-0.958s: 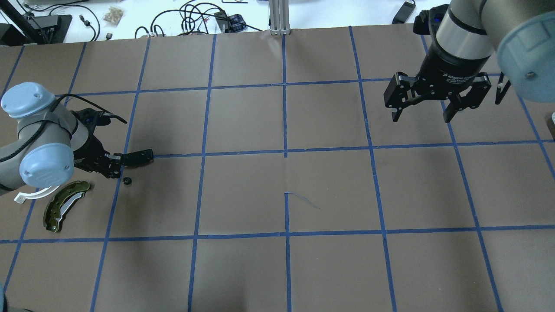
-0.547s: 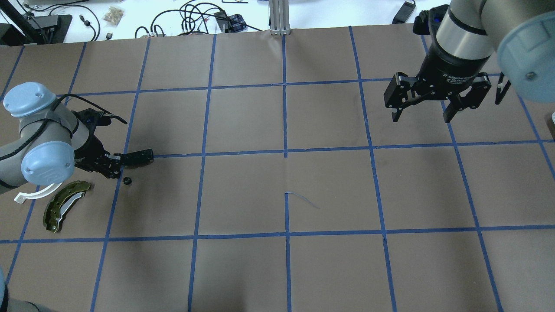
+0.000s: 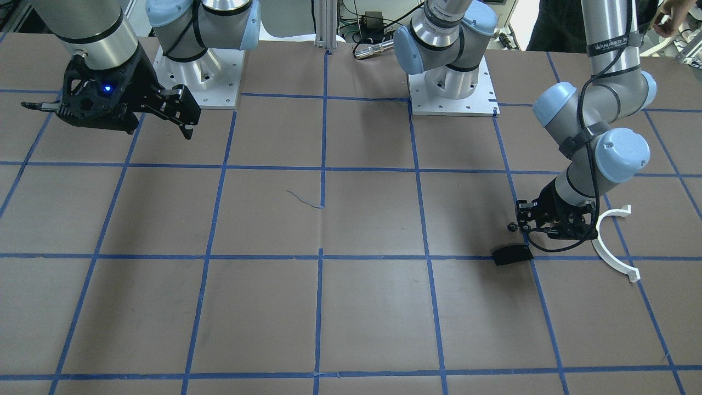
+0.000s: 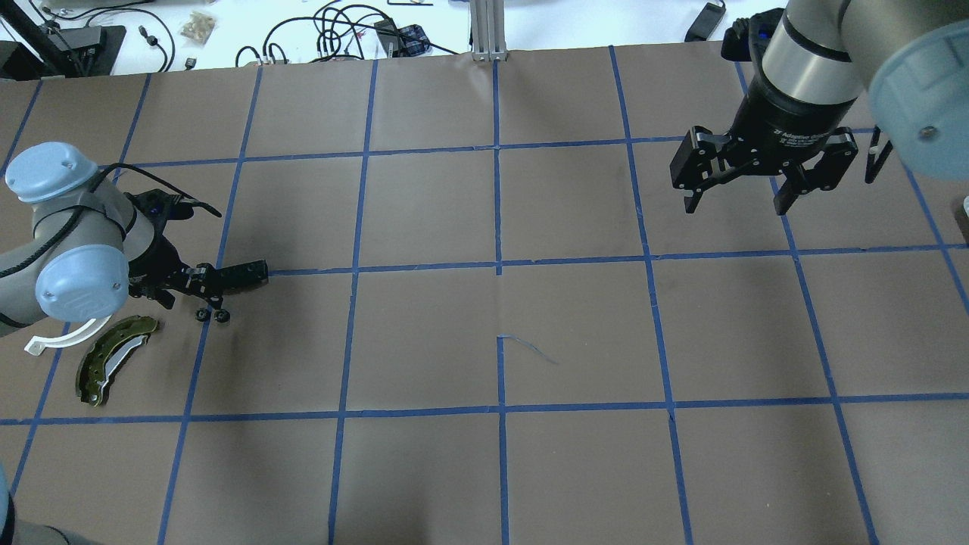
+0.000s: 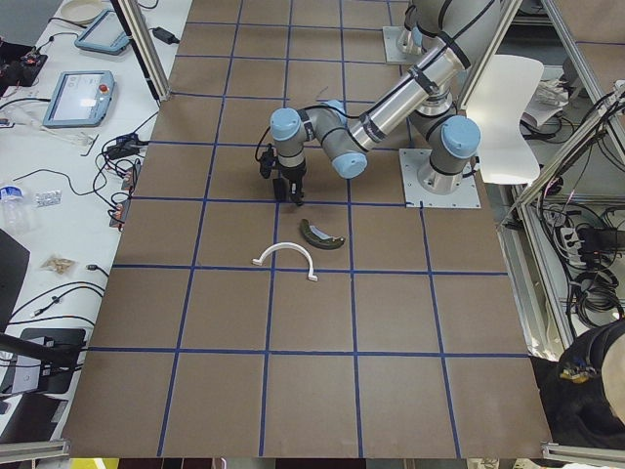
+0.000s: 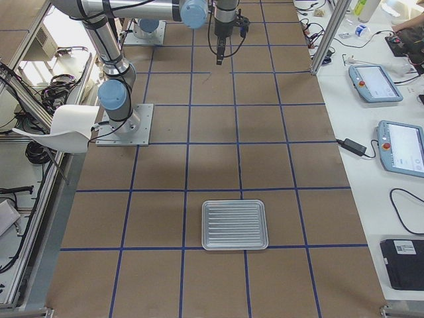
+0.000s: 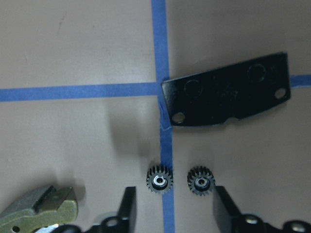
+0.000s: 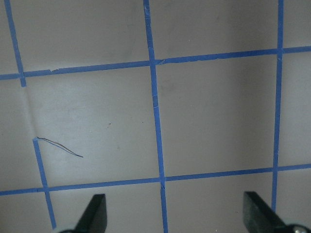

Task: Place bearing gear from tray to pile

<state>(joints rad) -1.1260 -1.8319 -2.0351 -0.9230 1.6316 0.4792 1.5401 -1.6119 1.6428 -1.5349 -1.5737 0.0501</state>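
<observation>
Two bearing gears [image 7: 159, 180] lie side by side, loose, inside the released left claw [image 7: 175, 196].

brown table paper [image 4: 424, 212] carries a blue tape grid [image 4: 497, 204]. low in the left wrist frame, black toothed gears [image 7: 160, 180] (silvery centres), above them a black plate [image 7: 226, 90]. brake shoe [image 4: 113, 359] olive-green, arc [image 3: 618, 267] white, tray [image 6: 234, 224] ribbed silver.

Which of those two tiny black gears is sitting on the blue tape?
The gear nearer the olive brake shoe lies on the tape; the other gear rests on bare paper.
</observation>
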